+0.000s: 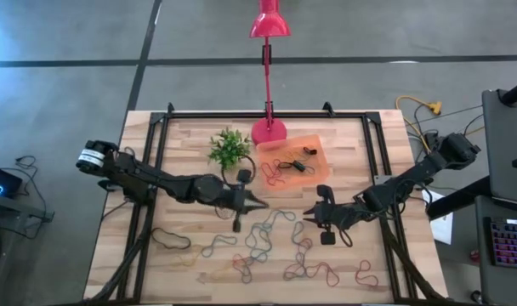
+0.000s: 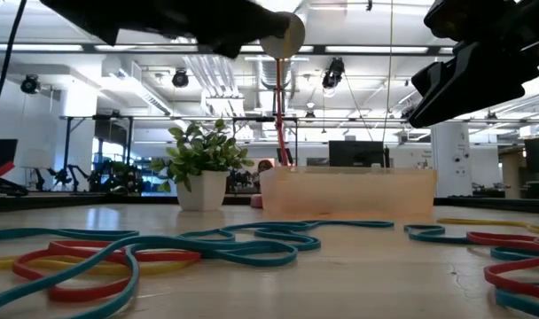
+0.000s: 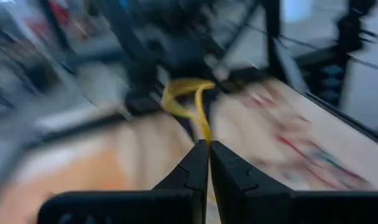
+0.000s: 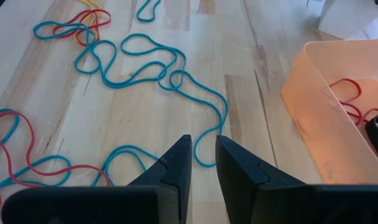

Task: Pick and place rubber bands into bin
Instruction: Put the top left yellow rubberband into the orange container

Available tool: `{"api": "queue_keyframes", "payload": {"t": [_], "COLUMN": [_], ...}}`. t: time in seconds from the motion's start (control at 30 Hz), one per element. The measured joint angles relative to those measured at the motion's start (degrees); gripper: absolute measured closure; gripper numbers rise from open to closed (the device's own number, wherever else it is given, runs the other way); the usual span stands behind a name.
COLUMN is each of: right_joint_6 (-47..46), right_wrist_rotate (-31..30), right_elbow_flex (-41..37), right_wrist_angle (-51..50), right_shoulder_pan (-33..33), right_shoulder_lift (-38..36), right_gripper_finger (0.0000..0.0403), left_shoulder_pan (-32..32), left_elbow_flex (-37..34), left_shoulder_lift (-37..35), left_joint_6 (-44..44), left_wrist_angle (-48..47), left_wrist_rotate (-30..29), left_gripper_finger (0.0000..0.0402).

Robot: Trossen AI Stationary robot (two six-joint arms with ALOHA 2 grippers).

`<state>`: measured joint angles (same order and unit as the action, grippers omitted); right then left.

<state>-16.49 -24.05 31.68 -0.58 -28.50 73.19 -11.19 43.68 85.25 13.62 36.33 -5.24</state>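
You're working in a large open lab or workshop hall: polished concrete floor [image 1: 63, 51] marked with dark lines, exposed ceiling ducts [image 2: 207, 75] and strip lights, monitors [image 2: 358, 153] on distant benches, a keyboard [image 1: 505, 242] beside the wooden table [image 1: 182, 263] (framed in black metal).

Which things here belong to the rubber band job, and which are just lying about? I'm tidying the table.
Part of the job:
- rubber bands loose on the table
- yellow band pinched in the left gripper
- orange bin, some bands inside
- right gripper, empty

Just lying about:
- small plant
- pink lamp
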Motion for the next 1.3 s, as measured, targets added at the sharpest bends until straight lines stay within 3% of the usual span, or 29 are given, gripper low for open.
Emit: {"api": "queue_keyframes", "payload": {"t": [0.2, 0.57, 0.93, 1.13, 1.3], "right_joint_6": [0.0, 0.1, 0.4, 0.4, 0.5], "right_wrist_rotate": [0.0, 0.0, -0.1, 0.0, -0.1], "right_elbow_flex": [0.0, 0.0, 0.0, -0.1, -0.2], "right_wrist_angle": [0.0, 0.1, 0.1, 0.0, -0.1], "right_shoulder_pan": [0.0, 0.0, 0.0, 0.0, 0.0], "right_shoulder_lift": [0.0, 0.0, 0.0, 0.0, 0.0], "right_gripper_finger": [0.0342, 0.0342, 0.0342, 0.0342, 0.0342], "left_shoulder_pan": [4.0, 12.9, 18.2, 19.2, 19.2], "left_elbow_flex": [0.0, -0.1, 6.4, 11.6, 14.1], "left_shoulder_lift": [0.2, 2.0, 17.9, 24.3, 25.3], "left_joint_6": [4.9, 4.7, -0.2, -4.3, -4.3], "left_wrist_angle": [8.4, 10.5, 16.8, 16.2, 10.1], "left_wrist_rotate": [-2.8, -2.8, -2.6, -3.9, -3.8], "left_gripper_finger": [0.0401, 0.0401, 0.0401, 0.0401, 0.0401]}}
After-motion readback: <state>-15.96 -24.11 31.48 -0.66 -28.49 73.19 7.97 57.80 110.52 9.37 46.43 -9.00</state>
